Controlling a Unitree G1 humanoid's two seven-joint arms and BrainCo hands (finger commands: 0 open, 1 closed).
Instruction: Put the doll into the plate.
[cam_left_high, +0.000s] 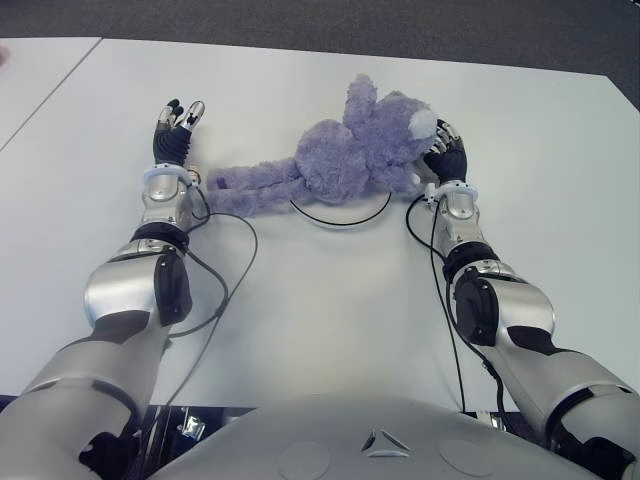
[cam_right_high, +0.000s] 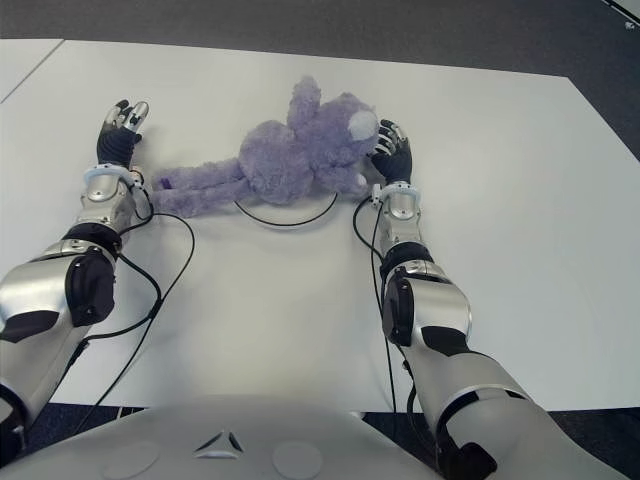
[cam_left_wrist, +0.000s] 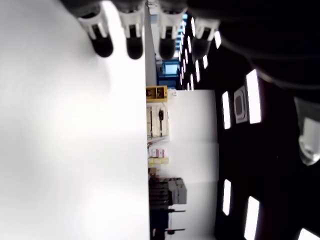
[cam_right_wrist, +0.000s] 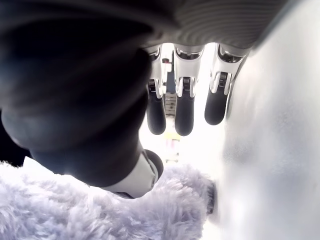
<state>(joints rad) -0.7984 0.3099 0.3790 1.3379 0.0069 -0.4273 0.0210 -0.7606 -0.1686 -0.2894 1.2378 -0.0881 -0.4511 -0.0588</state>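
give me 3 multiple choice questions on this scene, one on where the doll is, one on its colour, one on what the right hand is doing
1. Where does the doll lie?
A. on the plate, between the hands
B. at the table's near edge
C. in the left hand

2. What colour is the doll?
A. green
B. purple
C. red

3. What state is the right hand in?
A. holding a cup
B. closed in a fist
C. open beside the doll's head

Answers:
1 A, the doll covers the plate, whose rim shows below its body.
2 B, the fur is purple.
3 C, the right wrist view shows straight fingers gripping nothing.
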